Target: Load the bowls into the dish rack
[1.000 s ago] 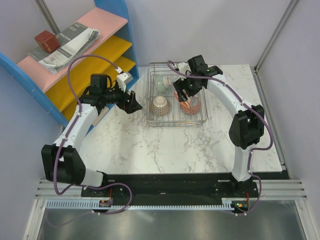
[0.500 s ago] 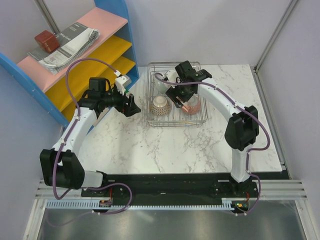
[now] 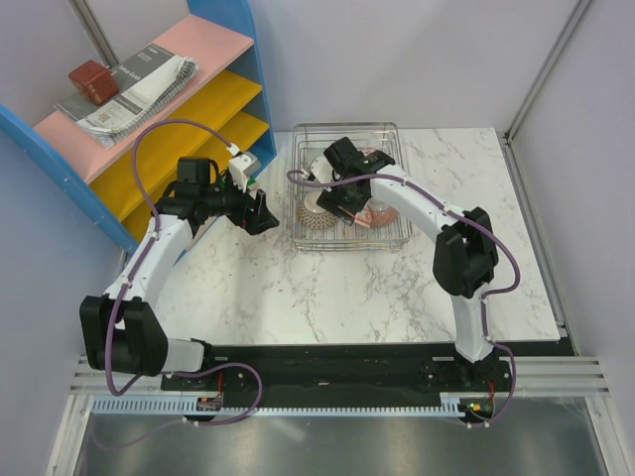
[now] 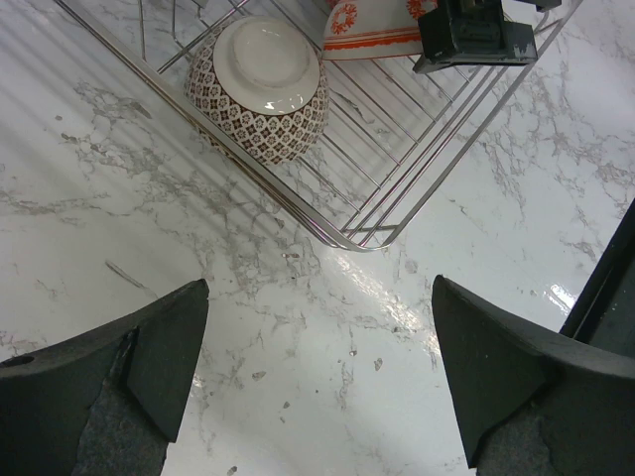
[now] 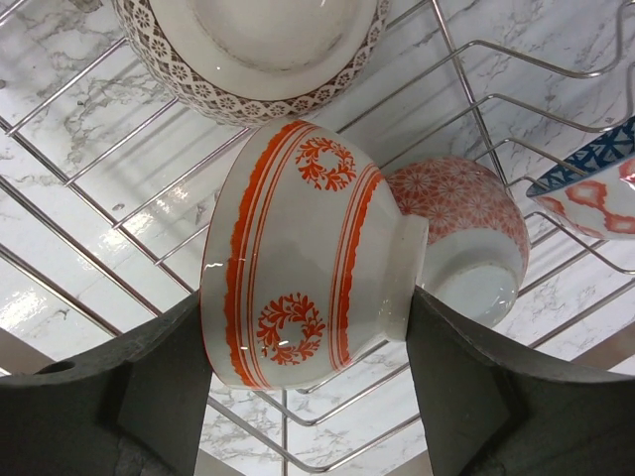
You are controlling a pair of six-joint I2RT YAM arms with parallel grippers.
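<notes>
The right gripper (image 5: 310, 382) has swung left across the dish rack (image 3: 395, 159). It clamps the white bowl with orange bands (image 5: 303, 263) on its side over the wires, near the brown patterned bowl (image 4: 263, 89). Left of the rack, the left gripper (image 4: 317, 382) hangs wide open above the table (image 4: 298, 317).

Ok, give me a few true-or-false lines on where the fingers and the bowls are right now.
1. The left fingers are open with nothing between them. True.
2. The right fingers hold a blue bowl. False: they hold a white bowl with orange bands, turned on its side.
3. The brown-patterned bowl lies foot-up inside the dish rack. True.
4. The held bowl hangs outside the rack. False: it is over the rack's wires, next to a red floral bowl.
</notes>
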